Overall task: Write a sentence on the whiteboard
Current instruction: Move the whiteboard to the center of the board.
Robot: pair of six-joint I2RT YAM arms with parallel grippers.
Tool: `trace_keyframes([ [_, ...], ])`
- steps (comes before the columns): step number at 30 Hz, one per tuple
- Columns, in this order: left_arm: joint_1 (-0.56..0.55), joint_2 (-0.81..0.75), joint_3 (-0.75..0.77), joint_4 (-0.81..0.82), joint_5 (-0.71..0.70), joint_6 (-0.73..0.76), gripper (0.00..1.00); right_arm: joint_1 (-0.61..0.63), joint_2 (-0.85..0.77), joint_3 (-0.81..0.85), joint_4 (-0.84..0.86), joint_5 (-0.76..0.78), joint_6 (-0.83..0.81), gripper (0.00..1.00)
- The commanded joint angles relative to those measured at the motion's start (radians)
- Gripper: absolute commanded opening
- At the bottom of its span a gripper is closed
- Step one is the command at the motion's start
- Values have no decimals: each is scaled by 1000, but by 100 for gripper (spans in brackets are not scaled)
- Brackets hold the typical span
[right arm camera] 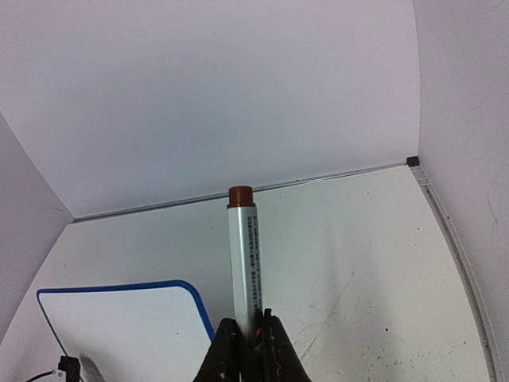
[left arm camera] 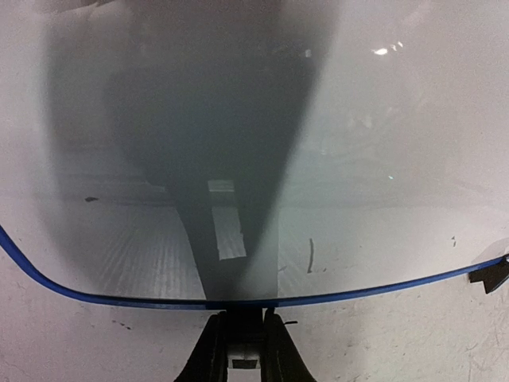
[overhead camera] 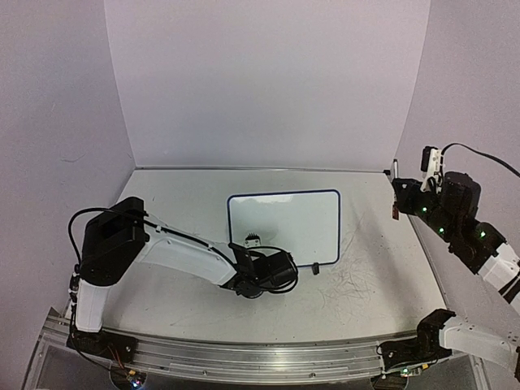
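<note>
Your whiteboard point(overhead camera: 284, 223) lies mid-tabletop point(overhead camera: 366, 292), its long edges running 9 to 3 o'clock. At its 7 o'clock edge your left end effector point(overhead camera: 252, 241) is pinched onto the blue frame point(left arm camera: 119, 296), its 2 fingers point(left arm camera: 208, 354) drawn together. 1 short dark stroke point(left arm camera: 310, 255) marks the white surface nearby. Well apart at 3 o'clock, your right end effector point(right arm camera: 246, 328) is clamped on a silver marker point(right arm camera: 244, 255).

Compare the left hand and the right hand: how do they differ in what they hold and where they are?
The left hand lies low, pinching the whiteboard at its near edge; the right hand is raised off to the right, gripping a marker. Both are shut on something.
</note>
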State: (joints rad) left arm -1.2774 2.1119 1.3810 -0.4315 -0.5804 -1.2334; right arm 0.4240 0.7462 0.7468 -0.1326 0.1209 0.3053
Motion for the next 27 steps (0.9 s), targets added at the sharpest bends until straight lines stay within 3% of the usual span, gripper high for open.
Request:
trace_keyframes([
  [1, -32, 80, 112, 103, 49, -41, 0, 3, -35, 61, -24, -99, 29, 0],
  [9, -45, 190, 258, 67, 65, -23, 0, 3, -55, 31, -26, -189, 57, 0],
  [19, -68, 238, 363, -79, -37, -37, 1, 3, -56, 8, -22, -210, 54, 0],
  [27, -68, 192, 346, -88, -31, -19, 32, 3, -50, -5, -13, -219, 55, 0],
])
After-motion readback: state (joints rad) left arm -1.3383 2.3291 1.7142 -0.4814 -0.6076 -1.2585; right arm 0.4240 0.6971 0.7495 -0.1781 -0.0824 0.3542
